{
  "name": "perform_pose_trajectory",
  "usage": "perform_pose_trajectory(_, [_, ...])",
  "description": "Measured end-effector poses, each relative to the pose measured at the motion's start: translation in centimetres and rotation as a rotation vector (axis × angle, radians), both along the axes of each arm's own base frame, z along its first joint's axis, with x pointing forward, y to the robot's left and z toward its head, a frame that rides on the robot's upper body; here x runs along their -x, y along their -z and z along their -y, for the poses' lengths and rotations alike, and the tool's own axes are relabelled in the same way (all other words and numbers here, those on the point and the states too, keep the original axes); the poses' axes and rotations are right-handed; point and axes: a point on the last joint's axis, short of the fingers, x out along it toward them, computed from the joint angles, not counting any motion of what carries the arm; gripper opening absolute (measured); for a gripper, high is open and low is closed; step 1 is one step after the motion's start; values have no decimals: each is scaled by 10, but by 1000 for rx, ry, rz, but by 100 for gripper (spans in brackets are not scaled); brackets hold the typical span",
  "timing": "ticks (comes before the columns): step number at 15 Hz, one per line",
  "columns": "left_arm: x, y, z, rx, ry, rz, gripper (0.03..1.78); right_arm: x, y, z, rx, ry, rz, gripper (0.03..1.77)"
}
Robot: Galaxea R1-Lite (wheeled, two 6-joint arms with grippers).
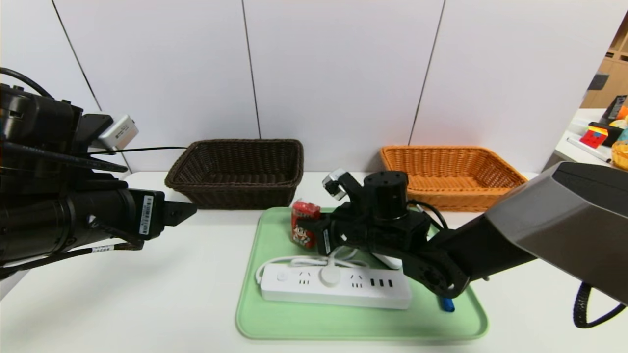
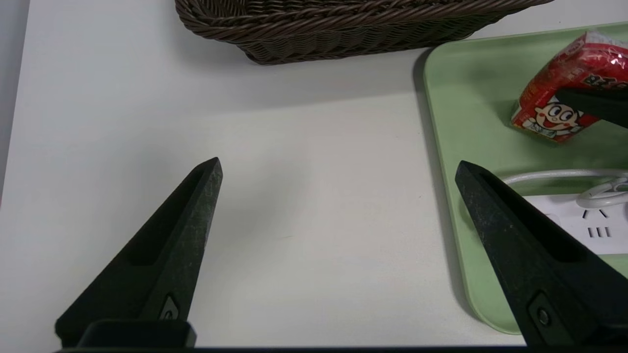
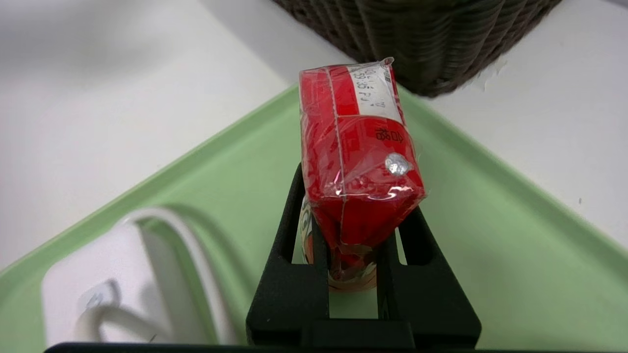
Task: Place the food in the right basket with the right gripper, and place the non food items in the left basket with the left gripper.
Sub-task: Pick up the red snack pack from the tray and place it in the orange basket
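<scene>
The food, a red drink carton (image 1: pixel 304 223) (image 3: pixel 358 162) (image 2: pixel 559 103), is tilted over the far-left part of the green tray (image 1: pixel 274 318). My right gripper (image 1: pixel 310 234) (image 3: pixel 355 206) is shut on its middle. The white power strip (image 1: pixel 338 284) (image 3: pixel 122 274) with its coiled cord lies at the tray's front. Only the marker's blue cap (image 1: pixel 446 305) shows under the right arm. The left basket (image 1: pixel 240 171), dark brown, stands behind the tray on the left, and the right basket (image 1: pixel 449 176), orange-tan, stands behind it on the right. My left gripper (image 1: pixel 181 213) (image 2: pixel 338 164) hangs open over bare table left of the tray.
A white wall runs close behind both baskets. A side table (image 1: pixel 584 142) with colourful objects stands at the far right. The right arm's black cable (image 1: pixel 584 309) loops down near the table's right edge.
</scene>
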Motion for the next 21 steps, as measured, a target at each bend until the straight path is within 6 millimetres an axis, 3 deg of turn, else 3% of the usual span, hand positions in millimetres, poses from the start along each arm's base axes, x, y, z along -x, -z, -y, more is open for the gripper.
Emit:
perform_pose_trajectory(4, [0,1,0,-1,0,-4,169,18,-24,11,28,54,-33,29])
perform_pose_trajectory(9, [0,6,0,-10,0,-23,169,22,-91,24,20,212,34,29])
perform_pose_trajectory(12, [0,9,0,-14,0,-31,169,8,-134,44,-26,355,119,29])
perform_pose_trajectory(16, [0,9,0,-14,0,-29,169,-22,-184,94,-58,574,208,29])
perform_pose_trajectory(18, [0,7,2,-13,7,-23,169,-36,-189,128,-21,677,183,29])
perform_pose_trajectory(21, [0,4,6,-2,27,4,169,-45,-179,173,63,777,71,29])
